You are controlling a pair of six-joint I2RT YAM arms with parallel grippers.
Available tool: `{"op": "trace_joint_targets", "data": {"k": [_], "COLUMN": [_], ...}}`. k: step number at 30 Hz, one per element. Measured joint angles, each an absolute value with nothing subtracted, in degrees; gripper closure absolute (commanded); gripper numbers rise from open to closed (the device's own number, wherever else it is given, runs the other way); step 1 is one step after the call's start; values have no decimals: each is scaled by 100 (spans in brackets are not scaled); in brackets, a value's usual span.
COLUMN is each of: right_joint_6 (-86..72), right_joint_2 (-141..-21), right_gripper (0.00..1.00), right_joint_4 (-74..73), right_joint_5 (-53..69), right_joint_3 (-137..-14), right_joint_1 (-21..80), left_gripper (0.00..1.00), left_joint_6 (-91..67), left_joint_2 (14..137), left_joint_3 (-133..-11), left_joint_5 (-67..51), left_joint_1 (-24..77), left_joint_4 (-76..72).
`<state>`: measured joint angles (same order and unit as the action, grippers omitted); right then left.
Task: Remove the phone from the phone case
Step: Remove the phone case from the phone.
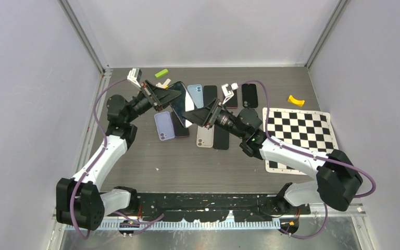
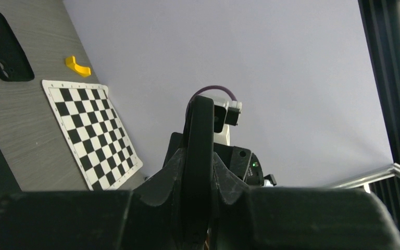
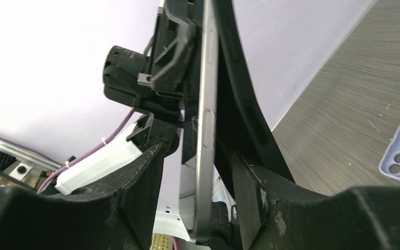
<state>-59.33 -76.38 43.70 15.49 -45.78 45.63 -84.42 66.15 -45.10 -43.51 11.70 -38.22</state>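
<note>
My left gripper holds up the black phone case (image 1: 179, 104) off the table, with the phone in it. My left gripper (image 1: 167, 98) is shut on the case's black edge (image 2: 200, 125), which stands upright between its fingers (image 2: 174, 169). In the right wrist view the phone's silver edge (image 3: 205, 130) shows, and the case (image 3: 239, 104) bows away from it on the right. My right gripper (image 3: 197, 155) straddles both and is open. Its left finger stands clear of the phone and its right finger lies against the case.
Several phones and cases lie flat beneath and around the arms: a lilac case (image 1: 164, 125), a blue one (image 1: 196, 95), a beige one (image 1: 204, 137), a black case (image 1: 249, 95). A checkerboard (image 1: 299, 130), a yellow piece (image 1: 295, 100) and a green piece (image 1: 161, 73) lie nearby.
</note>
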Motion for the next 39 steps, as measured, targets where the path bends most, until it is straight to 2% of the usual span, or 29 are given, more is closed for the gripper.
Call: {"op": "trace_joint_targets", "data": {"k": [3,5,6,7,9,14,16,19,26,39], "right_joint_6": [-5931,-5927,-5933,-5931,-5946,-6252,-6278,-6300,-6375,-7026], "right_joint_2": [-7609,-7572,-7555,-7546,-7546,-7548,-7546,-7467,-6984,-6796], "right_gripper": [47,58,72,86,98,99,99,100,99,99], "right_joint_4": [4462,4493,4488,4488,4449,4366,4366,4316,3946,3594], "right_joint_5": [1686,1769,1791,1804,1813,1778,1636,1424,930,646], "right_joint_3": [-4582,-4582,-4582,-4582,-4582,-4582,-4554,-4447,-4250,-4241], "right_joint_1": [4565,4565,4565,4565,4560,4541,4515,4480,4410,4289], "left_gripper": [100,100,99,93,80,43,23,11,1,3], "left_joint_6": [-8344,-8326,-8326,-8322,-8298,-8053,-7896,-7544,-7216,-7609], "left_joint_2": [6615,6615,6615,6615,6615,6611,6598,6517,6340,7035], "left_joint_3": [-4510,-4510,-4510,-4510,-4510,-4552,-4552,-4499,-3680,-3157], "left_joint_5": [-4466,-4556,-4619,-4668,-4759,-4921,-4991,-4939,-4650,-4838], "left_joint_1": [1221,1245,1264,1282,1337,1387,1444,1479,1472,1472], "left_joint_4": [-3822,-3813,-3813,-3815,-3802,-3717,-3511,-3151,-3435,-5251]}}
